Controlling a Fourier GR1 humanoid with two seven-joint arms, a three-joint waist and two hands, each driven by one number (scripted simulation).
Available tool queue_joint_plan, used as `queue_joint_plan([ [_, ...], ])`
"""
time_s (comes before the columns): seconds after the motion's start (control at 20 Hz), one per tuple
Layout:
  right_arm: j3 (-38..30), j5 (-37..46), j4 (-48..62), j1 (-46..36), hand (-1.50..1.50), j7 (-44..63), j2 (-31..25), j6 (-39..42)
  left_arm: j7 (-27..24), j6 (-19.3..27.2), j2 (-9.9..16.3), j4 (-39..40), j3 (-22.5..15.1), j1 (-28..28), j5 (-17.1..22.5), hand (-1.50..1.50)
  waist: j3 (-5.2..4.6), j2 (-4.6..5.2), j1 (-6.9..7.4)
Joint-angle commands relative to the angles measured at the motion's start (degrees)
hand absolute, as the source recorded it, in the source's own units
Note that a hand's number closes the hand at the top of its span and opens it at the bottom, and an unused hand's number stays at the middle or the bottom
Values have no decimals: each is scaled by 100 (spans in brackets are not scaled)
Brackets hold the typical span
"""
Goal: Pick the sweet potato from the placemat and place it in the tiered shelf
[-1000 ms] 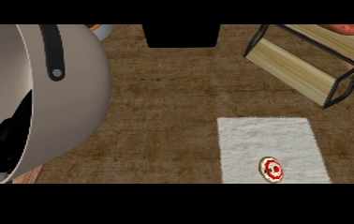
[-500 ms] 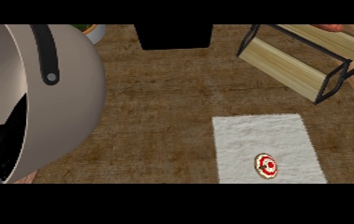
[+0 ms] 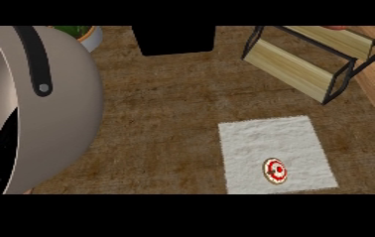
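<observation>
Head view, the only one given: a brown, wood-grained surface (image 3: 161,112) is seen from steeply above. The left third is filled by a large grey rounded bulk (image 3: 51,132) w/ a black strap (image 3: 36,57) ending in a small round stud; what it belongs to can't be told. Neither hand is shown, so whether they are released, clenched or grasping sthg can't be told.

A white placemat (image 3: 275,142) is laid flat at lower right, its near edge along the bottom of the frame. On its near part, approx. centred, a small round red-and-white item (image 3: 275,171) is lying.

The tiered shelf (image 3: 307,62), pale wood boards in a thin black frame, is set at upper right, angled to the placemat and close to it. At the top edge, over the shelf's upper board, an orange-red sliver (image 3: 338,28) is caught; it could be the sweet potato, but too little is shown to be sure.

At top centre a black rectangular block (image 3: 176,40) is seen. At top left, a pale round pot (image 3: 91,38) w/ sthg green inside is partly hidden behind the grey bulk.
</observation>
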Motion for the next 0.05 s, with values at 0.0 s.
queue_joint_plan([
  [0.0, -907, -760, -425, 338, -150, 553, -528, 1208, 54, -54, -135, 445, 27, 118, 112, 0, -77, 53, -141],
])
